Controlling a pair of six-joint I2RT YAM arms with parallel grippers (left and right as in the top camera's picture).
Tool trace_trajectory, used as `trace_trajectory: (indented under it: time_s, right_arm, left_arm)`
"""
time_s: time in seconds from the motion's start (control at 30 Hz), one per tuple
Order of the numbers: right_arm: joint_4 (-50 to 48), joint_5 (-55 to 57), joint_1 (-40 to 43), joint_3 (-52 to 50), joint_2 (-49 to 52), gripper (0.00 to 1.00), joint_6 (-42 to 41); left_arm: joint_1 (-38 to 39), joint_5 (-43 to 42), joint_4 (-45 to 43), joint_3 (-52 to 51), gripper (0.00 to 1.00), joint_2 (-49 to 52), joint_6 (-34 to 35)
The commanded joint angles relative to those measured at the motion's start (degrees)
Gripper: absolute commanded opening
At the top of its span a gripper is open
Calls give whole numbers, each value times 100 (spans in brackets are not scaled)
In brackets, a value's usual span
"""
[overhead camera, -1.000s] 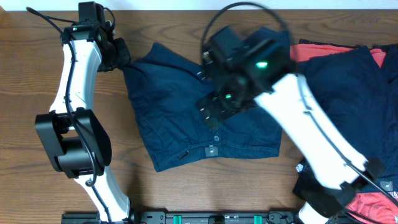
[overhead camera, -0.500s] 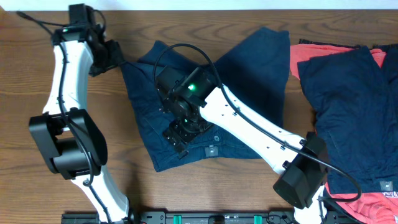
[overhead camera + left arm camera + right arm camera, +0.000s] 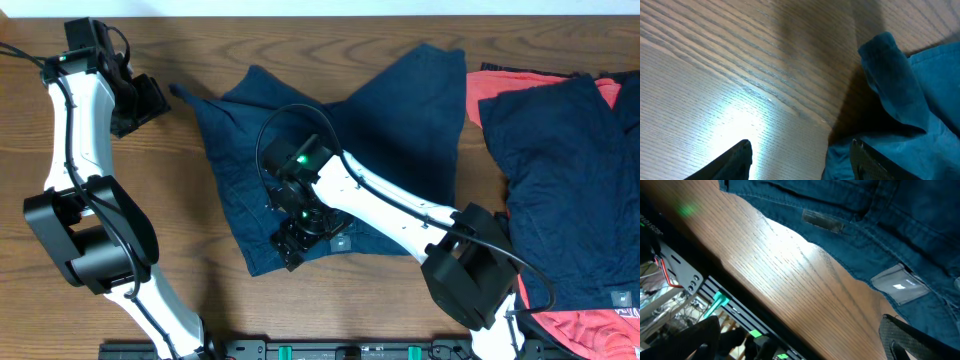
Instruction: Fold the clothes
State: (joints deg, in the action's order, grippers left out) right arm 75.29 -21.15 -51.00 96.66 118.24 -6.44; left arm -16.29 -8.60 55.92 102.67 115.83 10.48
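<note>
We have the navy garment [image 3: 400, 120] spread flat on the table [image 3: 40, 330], with the pile of other clothes [image 3: 560, 150] just beyond its right side. Our right gripper [image 3: 288, 248] hangs over its near, labelled edge [image 3: 897, 285], jaws spread wide and holding nothing. Our left gripper [image 3: 152, 100] sits just off its far-left corner [image 3: 885, 55], jaws also apart over bare wood. We judge the fold turns on that corner, which lies just rightward of the left gripper, the nearer arm.

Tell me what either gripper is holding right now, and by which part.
Nothing is held: left gripper and right gripper both stand open, gripping no part of the navy garment.
</note>
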Motion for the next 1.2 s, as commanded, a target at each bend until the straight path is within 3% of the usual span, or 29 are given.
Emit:
trace_trajectory:
  time_s: [0.0,0.47,0.67,0.83,1.1,1.17]
  right_arm:
    - [35,-151,-98,-15,-13,99,-4]
    - [-212,33,-846,-269,468,99,455]
    - [-599,76,-968,111,470,99,509]
    - [-1147,-9,-807,173,468,99,584]
    - [-933,-7,87,170,468,84,221]
    - [-686,79,402,170,466,92,223]
  left_arm:
    - [-13,26,13,-22,64,20,-28]
    - [-15,24,26,-22,65,20,-28]
    - [-13,24,28,-22,65,20,-28]
    - [-13,24,59,-22,65,20,-28]
    - [-13,22,96,-22,65,20,-28]
    - [-13,22,101,-22,65,20,-28]
